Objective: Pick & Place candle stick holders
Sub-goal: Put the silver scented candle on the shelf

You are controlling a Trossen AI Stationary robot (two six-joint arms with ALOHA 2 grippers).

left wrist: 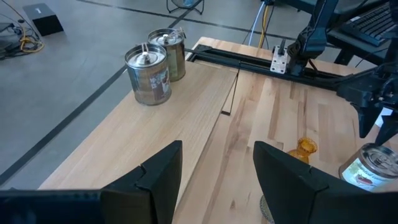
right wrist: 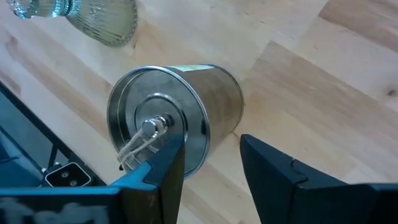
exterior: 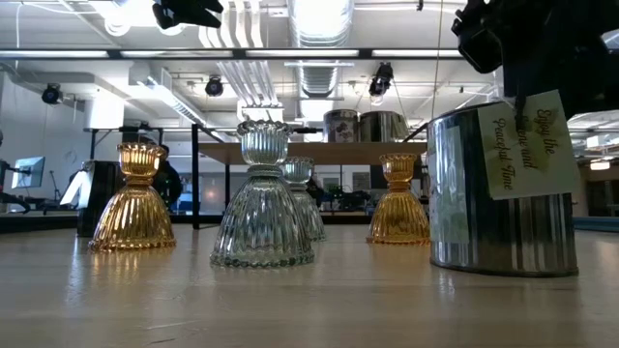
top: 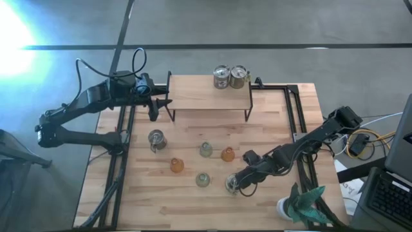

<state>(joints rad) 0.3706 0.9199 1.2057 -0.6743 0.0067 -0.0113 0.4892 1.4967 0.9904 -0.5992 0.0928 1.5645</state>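
Two silvery cans (top: 230, 77) stand on a raised wooden shelf (top: 199, 96) at the back. A third can (top: 156, 138) stands on the table at the left. A fourth can (right wrist: 174, 118), with a paper tag (exterior: 527, 145), stands at the front right. Two amber glass holders (top: 177, 165) (top: 227, 154) and two clear ones (top: 205, 150) (top: 203, 180) stand in the middle. My right gripper (right wrist: 211, 168) is open just above the fourth can, one finger over its lid and the other beside its wall. My left gripper (left wrist: 217, 180) is open and empty over the shelf's left end.
A white pot with teal leaves (top: 293, 206) stands at the front right corner. Black rails (top: 296, 109) run along the table's left and right sides. The shelf rests on black wire legs (top: 248, 113). Bare wood lies along the near edge at the left.
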